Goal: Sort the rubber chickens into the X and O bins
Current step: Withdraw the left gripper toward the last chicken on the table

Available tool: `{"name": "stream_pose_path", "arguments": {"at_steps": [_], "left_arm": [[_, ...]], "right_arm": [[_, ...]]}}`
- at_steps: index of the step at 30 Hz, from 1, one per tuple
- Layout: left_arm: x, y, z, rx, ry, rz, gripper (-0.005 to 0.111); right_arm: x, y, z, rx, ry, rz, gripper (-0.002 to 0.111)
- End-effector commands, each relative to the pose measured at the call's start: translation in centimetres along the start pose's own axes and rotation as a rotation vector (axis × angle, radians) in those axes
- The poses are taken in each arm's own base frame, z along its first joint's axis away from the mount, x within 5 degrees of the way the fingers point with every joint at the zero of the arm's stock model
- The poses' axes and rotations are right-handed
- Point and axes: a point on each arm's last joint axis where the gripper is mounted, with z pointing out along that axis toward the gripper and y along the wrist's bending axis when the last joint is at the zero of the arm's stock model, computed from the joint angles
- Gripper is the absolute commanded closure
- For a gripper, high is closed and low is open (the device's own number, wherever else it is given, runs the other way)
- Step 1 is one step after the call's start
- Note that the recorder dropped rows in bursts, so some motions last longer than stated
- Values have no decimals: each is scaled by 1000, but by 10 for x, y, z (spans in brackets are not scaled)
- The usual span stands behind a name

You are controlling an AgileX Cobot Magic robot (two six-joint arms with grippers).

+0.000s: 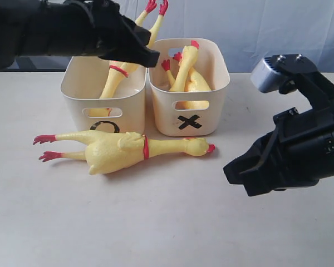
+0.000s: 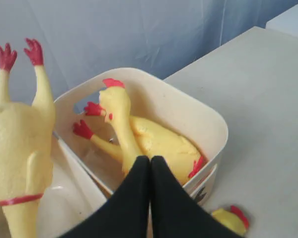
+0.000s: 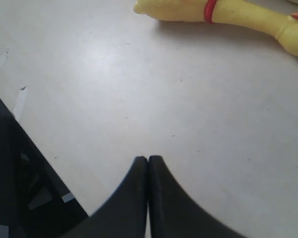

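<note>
Right claw [image 1: 238, 177], nearest the viewer, hangs well above bare tabletop [image 1: 156, 228] on the right of the scene. Its two fingers are pressed together on nothing, and its own wrist view shows the tips meeting above empty surface. The right arm slopes down from the right edge. Near the tips, to their left, lies the one chicken not yet binned [image 1: 119, 150]. It is large, with a red band at the neck, and lies on its side directly in front of both tubs. Its head points toward the right claw and its feet point left.

Left claw [image 1: 149, 57] is likewise closed flat and carries nothing. The left arm reaches in level from the upper left, holding the claw above the adjoining rims of the two tubs and clear of both. Below it, the O bin [image 1: 80, 94] holds one banded chicken [image 1: 114, 78] standing head-down, feet well above the rim. The X bin [image 1: 214, 89] sits close against the O bin's right side. It holds what appear to be two smaller chickens [image 1: 186, 75], tangled together, one with its head up; the count cannot be made certain.

Assessment: three of four seem sorted, and the step in hand looks to be settling the O bin's bird into its tub. The move after that calls for a claw to open, come down over the last bird's neck or body, and close. Its size and band match the O bin's occupant, so that tub is the probable destination.
</note>
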Motion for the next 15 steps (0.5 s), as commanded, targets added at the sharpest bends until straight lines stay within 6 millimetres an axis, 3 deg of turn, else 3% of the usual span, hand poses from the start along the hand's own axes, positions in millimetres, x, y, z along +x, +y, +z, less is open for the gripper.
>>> {"name": "stream_pose_path", "arguments": {"at_steps": [1, 7, 15], "left_arm": [[16, 0, -23, -48, 12, -1, 106], [21, -15, -73, 24, -13, 27, 106], [46, -19, -96, 23, 110, 140, 106]], "right_arm": [[0, -1, 0, 7, -9, -1, 109], [0, -1, 0, 7, -9, -1, 109], [0, -1, 0, 7, -9, -1, 109]]}}
